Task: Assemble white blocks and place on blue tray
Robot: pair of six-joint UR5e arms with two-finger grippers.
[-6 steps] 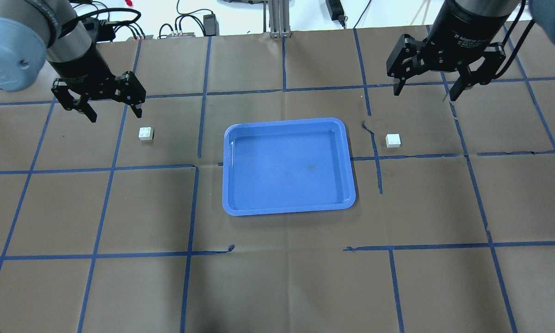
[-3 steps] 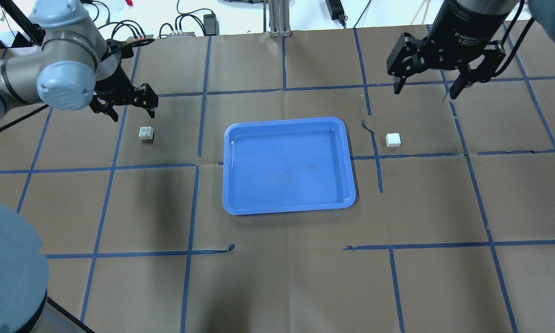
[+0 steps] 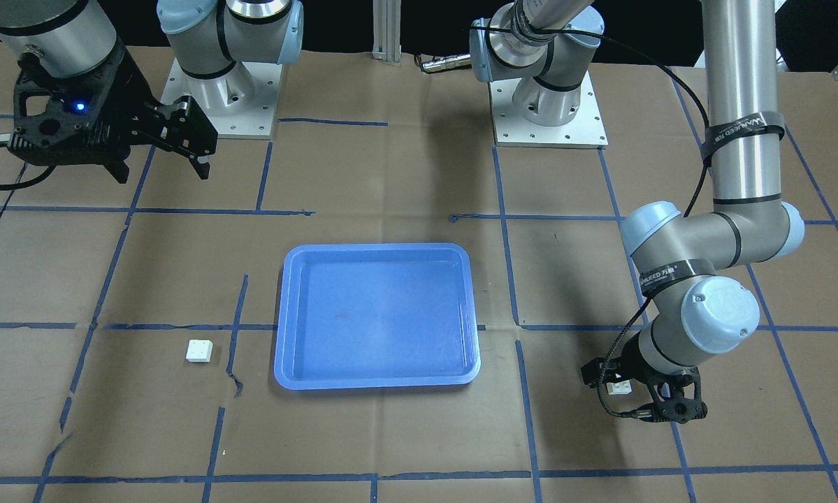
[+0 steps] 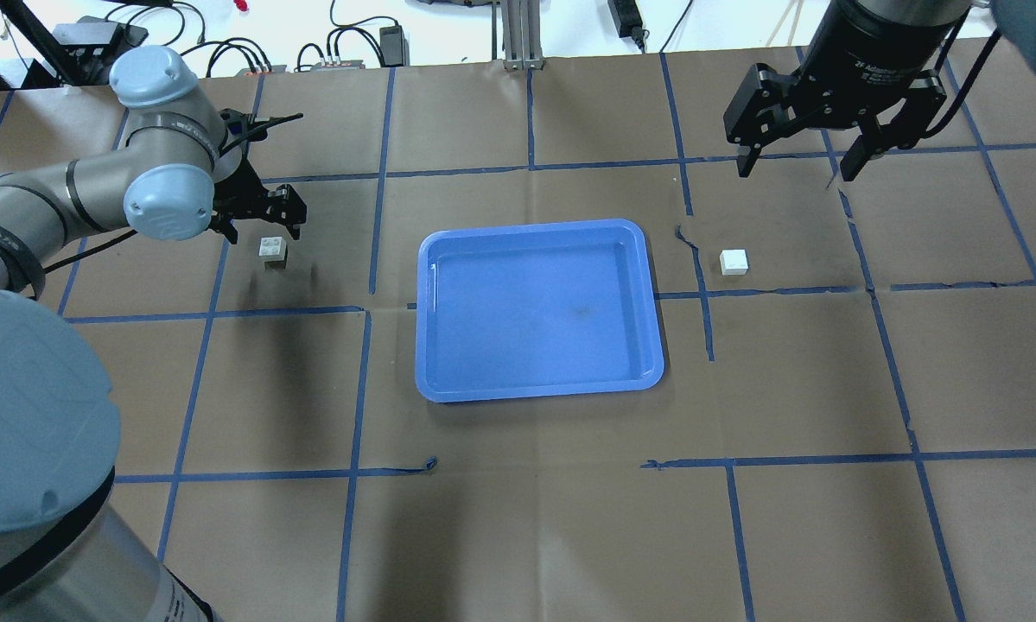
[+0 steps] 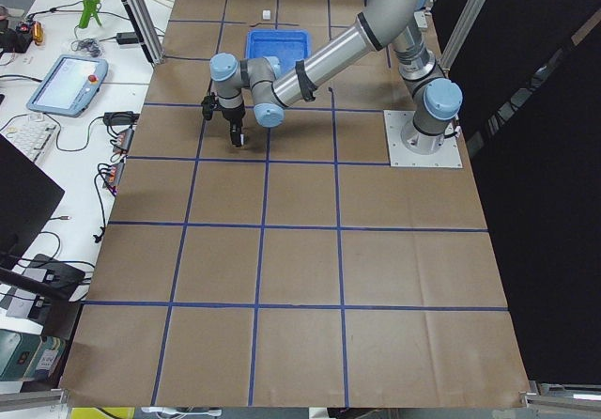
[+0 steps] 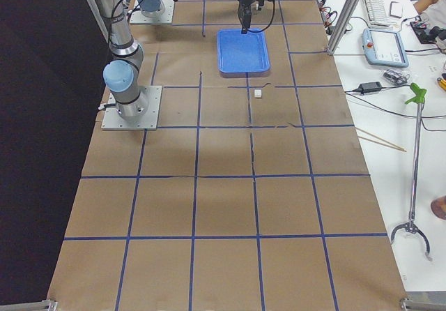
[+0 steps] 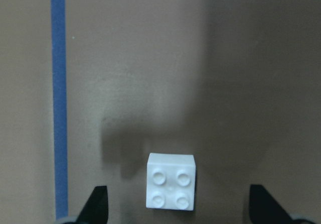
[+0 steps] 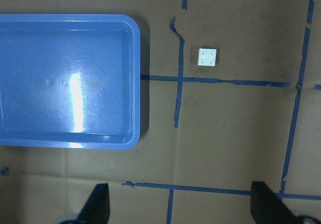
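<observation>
One white block point(image 4: 272, 249) sits on the table left of the blue tray point(image 4: 539, 380). My left gripper point(image 4: 260, 226) hangs low right over it, open, with a finger on each side and not touching it. The left wrist view shows this block point(image 7: 170, 188), studs up, between the open fingertips point(image 7: 98, 204). The front view shows it point(image 3: 620, 388) under the left gripper point(image 3: 635, 399). The other white block point(image 4: 734, 262) lies right of the tray, studs up point(image 8: 208, 57). My right gripper point(image 4: 798, 162) is open, high and behind that block. The tray is empty point(image 3: 377, 381).
Brown paper with blue tape lines covers the table. Cables and power adapters point(image 4: 353, 43) and an aluminium post point(image 4: 518, 34) stand at its far edge. The arm bases point(image 3: 548, 105) are on the robot's side. My left elbow point(image 4: 34, 415) looms over the near left.
My left arm swung in and dropped, bringing its open gripper from above and left of the left block down around it. The right arm and both blocks stayed put.
</observation>
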